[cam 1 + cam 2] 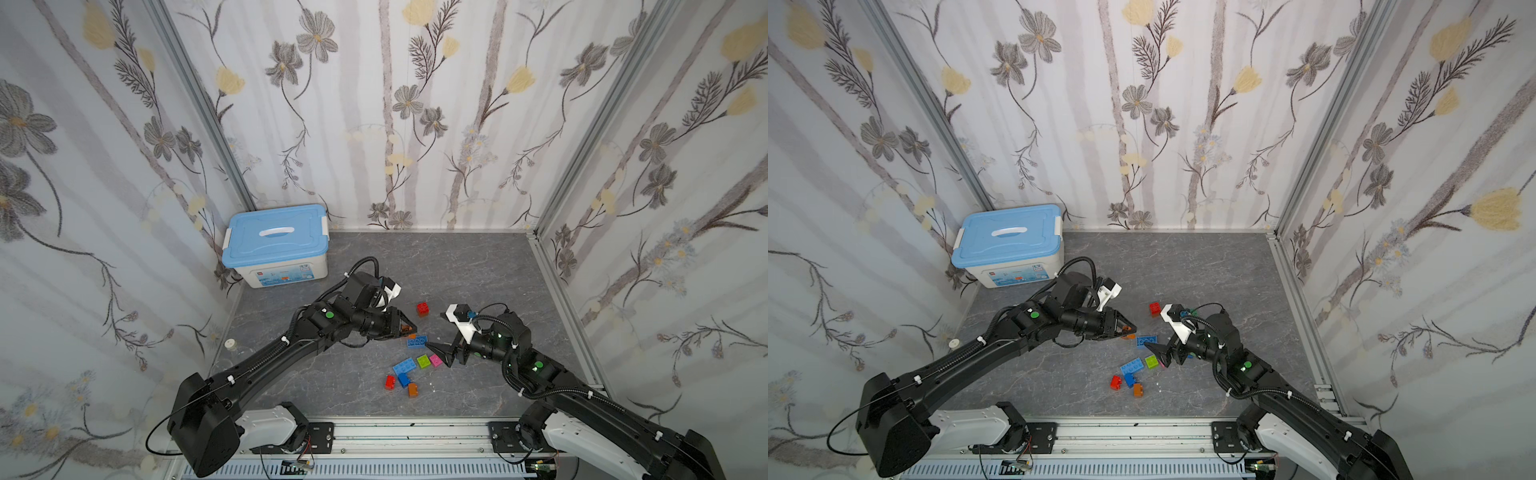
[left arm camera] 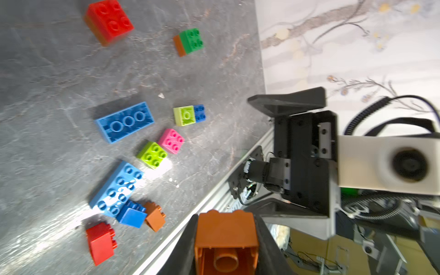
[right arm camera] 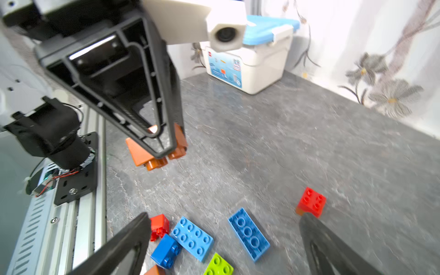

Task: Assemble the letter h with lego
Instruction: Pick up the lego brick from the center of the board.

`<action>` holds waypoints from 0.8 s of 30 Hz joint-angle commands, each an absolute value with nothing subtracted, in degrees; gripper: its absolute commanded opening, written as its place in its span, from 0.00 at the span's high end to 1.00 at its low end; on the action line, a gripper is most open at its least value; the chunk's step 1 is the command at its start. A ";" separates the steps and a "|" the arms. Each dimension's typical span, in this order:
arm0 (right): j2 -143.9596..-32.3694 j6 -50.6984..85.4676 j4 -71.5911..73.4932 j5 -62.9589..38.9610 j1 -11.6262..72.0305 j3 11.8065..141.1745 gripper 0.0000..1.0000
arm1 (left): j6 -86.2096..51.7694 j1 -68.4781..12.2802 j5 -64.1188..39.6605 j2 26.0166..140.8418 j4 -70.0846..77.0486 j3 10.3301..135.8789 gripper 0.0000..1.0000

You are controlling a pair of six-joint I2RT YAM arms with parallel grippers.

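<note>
Above the table (image 1: 478, 266), my left gripper (image 1: 407, 326) is clamped on an orange brick (image 2: 226, 235). My right gripper (image 1: 438, 353) gapes wide, probably just over the pink brick (image 1: 434, 360); other lego (image 1: 405, 368) lie loose nearby.

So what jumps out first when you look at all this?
Two black arms meet over a scatter of bright lego bricks on the grey table. The left gripper is shut on an orange brick, while the right gripper hangs open near the pink brick. A white box with a blue lid sits in the far left corner.
</note>
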State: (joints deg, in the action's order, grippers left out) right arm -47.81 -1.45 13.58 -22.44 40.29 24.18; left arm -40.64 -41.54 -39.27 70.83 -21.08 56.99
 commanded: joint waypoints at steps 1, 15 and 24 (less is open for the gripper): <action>-47.89 -6.78 23.62 -24.26 43.12 23.82 0.07 | -40.80 -41.51 -46.39 70.10 -15.83 56.60 0.71; -50.80 -8.22 29.57 -25.89 45.44 25.23 0.38 | -45.56 -41.49 -49.74 68.99 -6.27 52.61 0.69; -50.80 -8.44 30.24 -25.76 45.62 25.04 0.63 | -47.28 -41.48 -51.19 69.61 -2.19 51.38 0.64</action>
